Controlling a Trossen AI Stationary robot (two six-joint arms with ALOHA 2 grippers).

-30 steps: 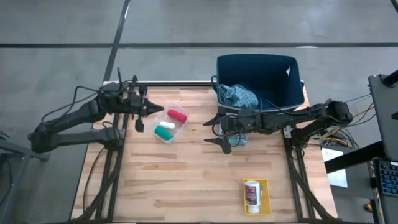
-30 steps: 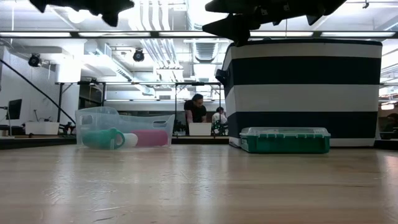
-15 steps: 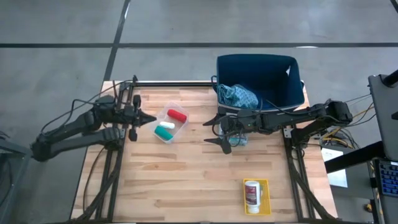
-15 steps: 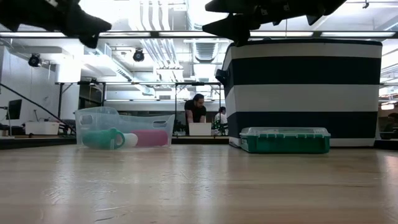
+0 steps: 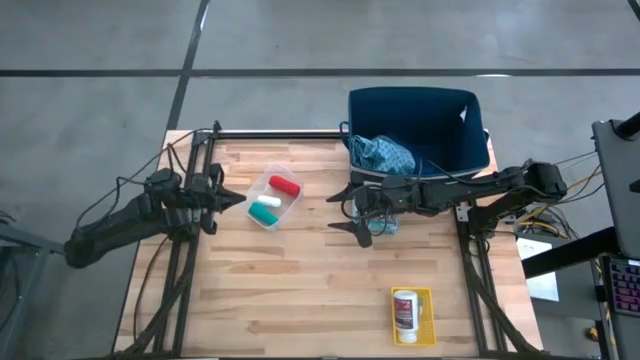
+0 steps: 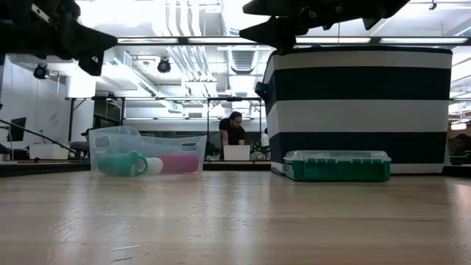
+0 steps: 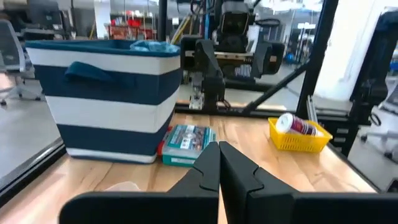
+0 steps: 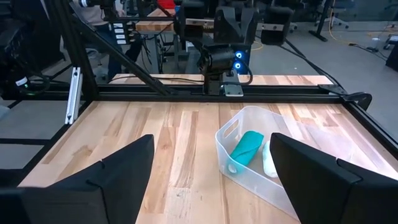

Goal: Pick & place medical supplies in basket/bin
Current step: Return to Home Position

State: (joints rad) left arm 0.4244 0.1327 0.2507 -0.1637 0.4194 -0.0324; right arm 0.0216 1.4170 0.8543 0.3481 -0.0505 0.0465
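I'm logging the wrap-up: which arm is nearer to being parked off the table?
Left, probably. The left gripper, shut, sits over the table's left part; the right gripper hangs open over the table's middle, by the blue bin.

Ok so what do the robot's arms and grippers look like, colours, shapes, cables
Both arms are dark, near-black, built of slim jointed segments with black cables looped along them. The left arm ends in the left gripper, the right arm in the right gripper; each has two angular black fingers tapering to points. No markings are legible.
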